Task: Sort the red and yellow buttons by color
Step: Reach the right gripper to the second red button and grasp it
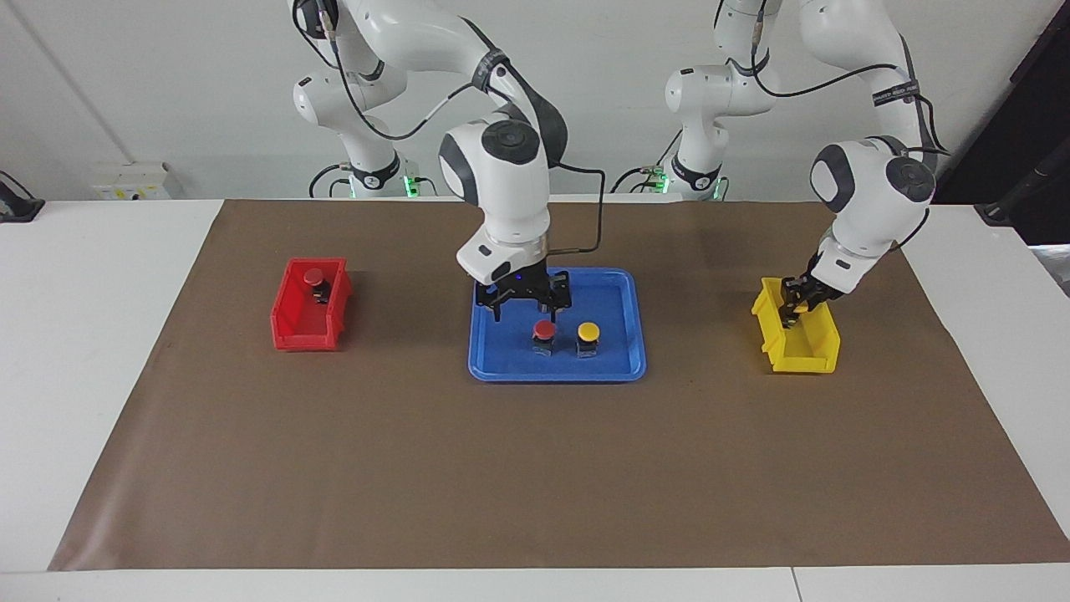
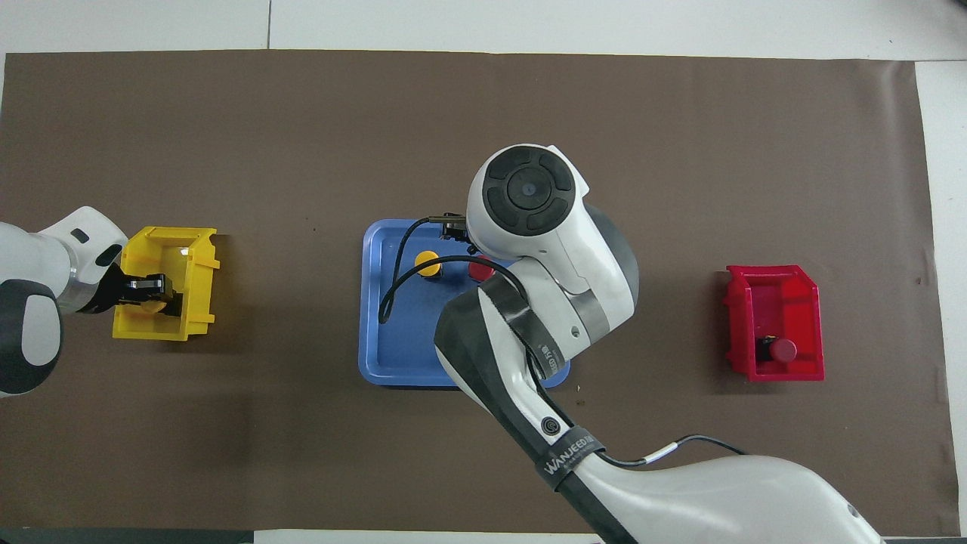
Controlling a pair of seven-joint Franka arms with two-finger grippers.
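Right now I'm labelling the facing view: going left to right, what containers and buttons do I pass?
Red bin, holding a red button → red button on the tray → yellow button on the tray → yellow bin.

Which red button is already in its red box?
The red button sitting in the red bin, toward the right arm's end of the table. The other red button stands on the blue tray, beside a yellow button.
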